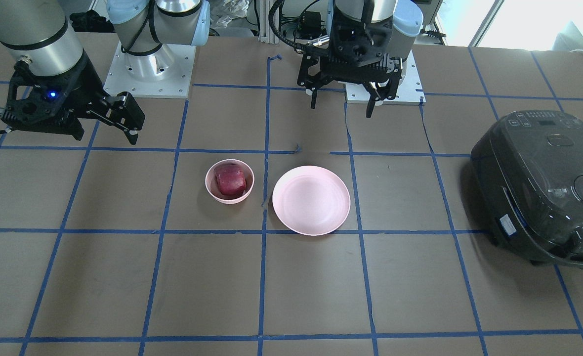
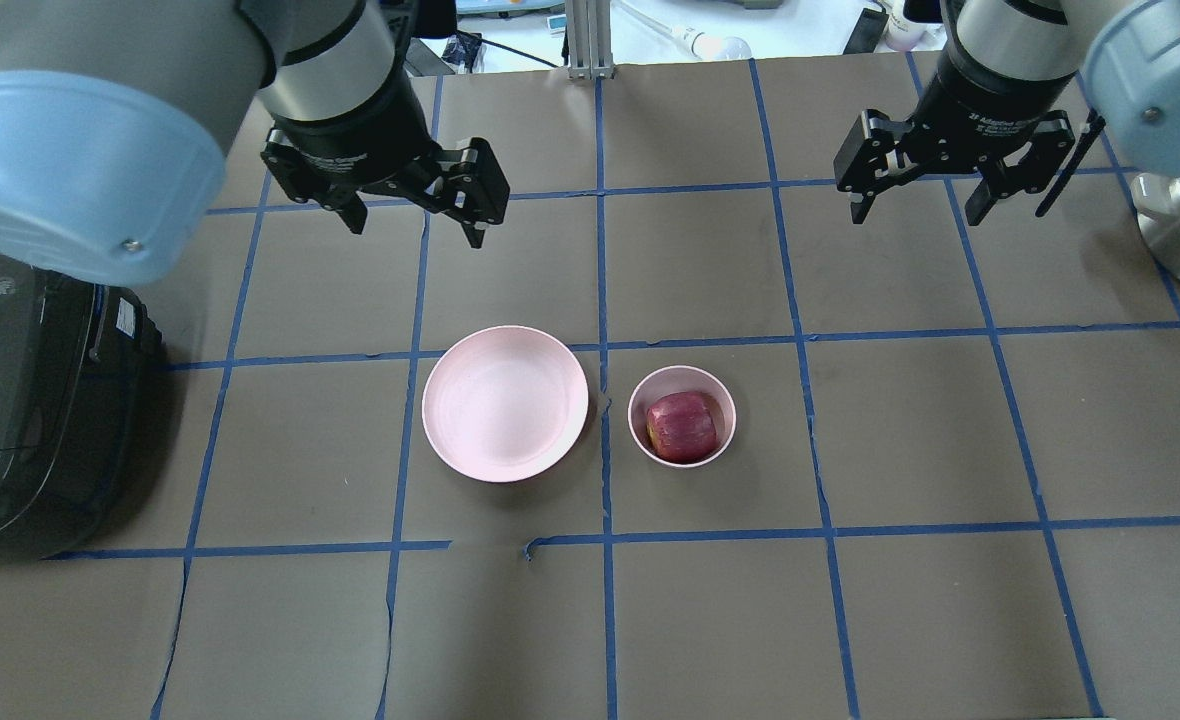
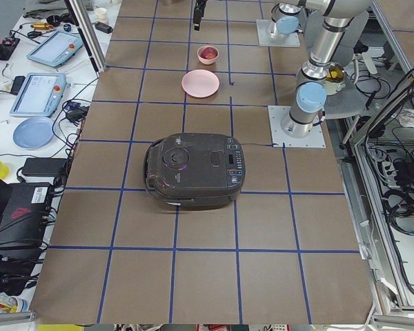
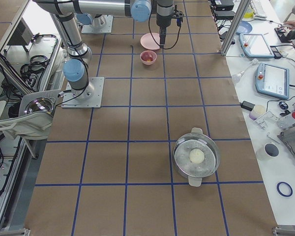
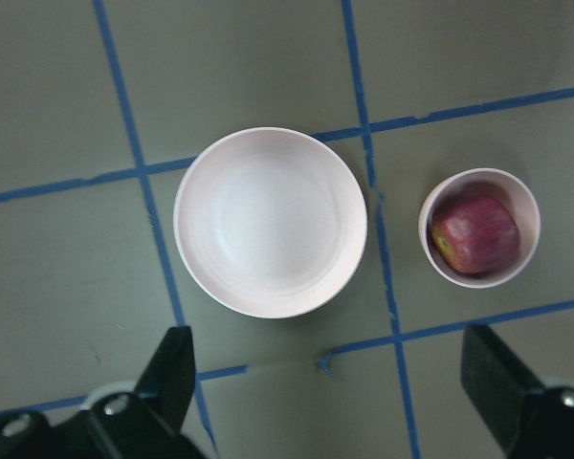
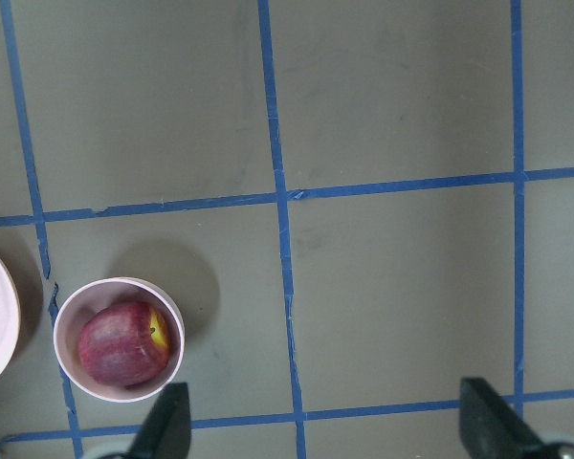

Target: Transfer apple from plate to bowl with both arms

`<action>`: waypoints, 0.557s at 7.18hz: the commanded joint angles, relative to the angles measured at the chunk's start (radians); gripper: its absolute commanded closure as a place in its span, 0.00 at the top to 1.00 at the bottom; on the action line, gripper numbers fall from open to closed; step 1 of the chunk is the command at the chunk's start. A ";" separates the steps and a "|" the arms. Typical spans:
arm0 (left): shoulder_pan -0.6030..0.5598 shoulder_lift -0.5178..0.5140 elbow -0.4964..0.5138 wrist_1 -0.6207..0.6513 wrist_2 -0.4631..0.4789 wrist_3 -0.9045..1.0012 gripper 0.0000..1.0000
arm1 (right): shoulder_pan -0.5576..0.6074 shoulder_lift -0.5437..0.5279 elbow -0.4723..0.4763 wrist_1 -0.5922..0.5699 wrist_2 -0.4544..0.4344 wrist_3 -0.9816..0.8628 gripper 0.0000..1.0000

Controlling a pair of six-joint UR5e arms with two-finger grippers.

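Left fingers [image 2: 478,195]: spread apart, gripping nothing, raised over the desk [image 2: 910,440] (brown, with a blue tape grid).
Right fingers [image 2: 858,190]: spread apart likewise, gripping nothing, raised, well apart from the left fingers.
Apple [image 2: 682,427]: dark red, lying in the bowl [image 2: 650,385], with a yellow patch by the stem (right wrist view). It sits lower than both pairs of fingers, touched by neither, on the right fingers' side of the gap between the pairs.
Bowl: small, deep, pale pink, upright on the desk. It lies just outside the span of the right fingers, on the side toward the left fingers.
Plate [image 2: 505,400]: wide, shallow, pale pink, flat on the desk, just beside the bowl and not touching it. It lies within the span of the left fingers (left wrist view).
Rice cooker [image 2: 20,400]: dark, lid down, on the outer side of the left fingers, well apart from the plate.
Lidded pot [image 4: 196,157]: metal with a glass lid, far out beyond the right fingers (right side and top views).
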 commanded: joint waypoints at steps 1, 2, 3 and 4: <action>0.149 0.050 -0.023 -0.003 -0.006 0.207 1.00 | 0.001 -0.002 0.001 0.001 0.010 -0.001 1.00; 0.228 0.052 -0.028 -0.010 -0.064 0.252 1.00 | 0.001 -0.005 -0.001 0.002 0.010 -0.003 1.00; 0.244 0.061 -0.029 -0.045 -0.062 0.259 1.00 | 0.001 -0.008 -0.003 0.002 0.006 -0.003 1.00; 0.248 0.061 -0.029 -0.046 -0.063 0.259 1.00 | -0.001 -0.025 -0.003 -0.001 0.000 -0.003 1.00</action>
